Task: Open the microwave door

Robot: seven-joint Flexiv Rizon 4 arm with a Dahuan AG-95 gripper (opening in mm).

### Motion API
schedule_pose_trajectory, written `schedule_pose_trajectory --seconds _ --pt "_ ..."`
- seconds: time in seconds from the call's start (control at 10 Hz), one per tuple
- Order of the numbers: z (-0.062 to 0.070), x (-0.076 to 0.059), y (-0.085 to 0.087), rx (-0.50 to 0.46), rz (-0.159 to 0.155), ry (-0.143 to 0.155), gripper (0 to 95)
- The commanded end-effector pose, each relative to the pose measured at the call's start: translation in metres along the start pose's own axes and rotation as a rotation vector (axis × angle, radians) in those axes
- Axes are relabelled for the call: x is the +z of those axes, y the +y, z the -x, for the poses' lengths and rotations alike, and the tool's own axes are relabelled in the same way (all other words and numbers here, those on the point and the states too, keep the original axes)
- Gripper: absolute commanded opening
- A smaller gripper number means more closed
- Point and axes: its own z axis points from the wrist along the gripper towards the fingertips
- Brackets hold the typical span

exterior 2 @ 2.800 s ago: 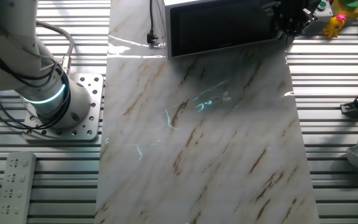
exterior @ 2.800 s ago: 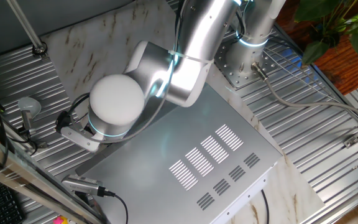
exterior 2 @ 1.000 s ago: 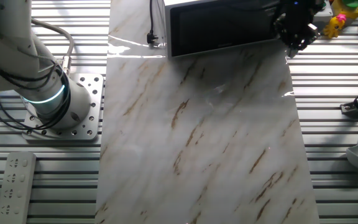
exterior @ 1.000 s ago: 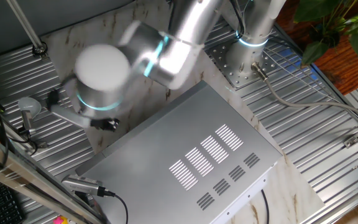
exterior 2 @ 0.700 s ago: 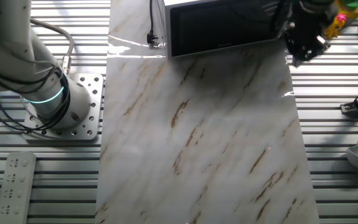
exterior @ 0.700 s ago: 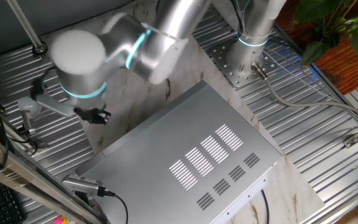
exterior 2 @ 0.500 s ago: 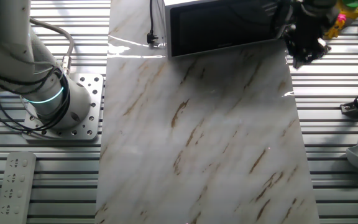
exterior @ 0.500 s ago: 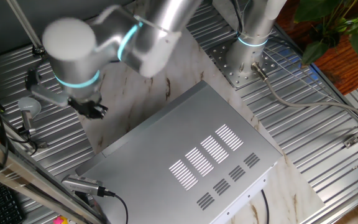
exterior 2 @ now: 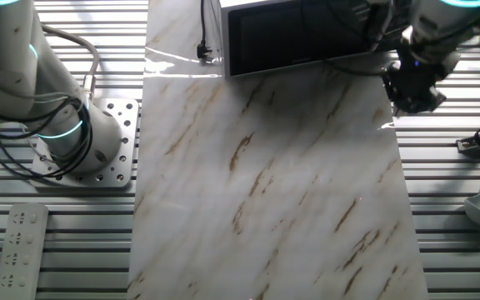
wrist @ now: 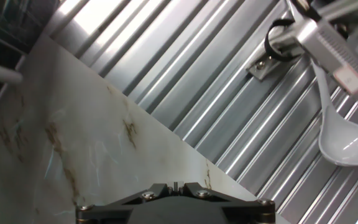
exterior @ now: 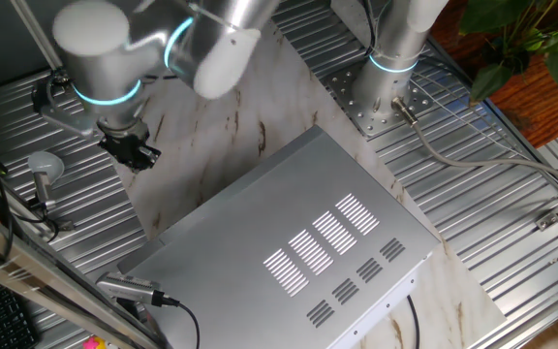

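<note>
One fixed view: silver microwave (exterior: 303, 247) sitting on marble board (exterior: 211, 126), slotted top facing camera. Black gripper (exterior: 132, 153) hanging off microwave's front corner, over board's edge beside ribbed table (exterior: 511, 223). Jaw state: closed.

Other fixed view: black microwave door (exterior 2: 294, 35) lying flush with box front, shut. Gripper (exterior 2: 412, 90) hovering just off door's end, apart from it, holding nothing visible.

Hand view: closed fingertips at bottom edge. Board edge (wrist: 73, 149) and white ladle (wrist: 344, 134) showing below.
</note>
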Motion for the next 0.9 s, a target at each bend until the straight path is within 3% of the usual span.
schedule_pose_trajectory --seconds 0.1,0.3,0.6,0.8,0.9 --pt "0.0 0.001 0.01 0.073 0.045 -0.007 0.0" --pt "0.013 0.002 0.034 0.111 0.039 0.0 0.0" --pt "0.029 -0.001 0.053 0.15 0.037 0.007 0.0" --pt "0.029 -0.001 0.054 0.161 0.031 0.014 0.0" --pt "0.023 0.001 0.046 0.159 0.037 0.008 0.0"
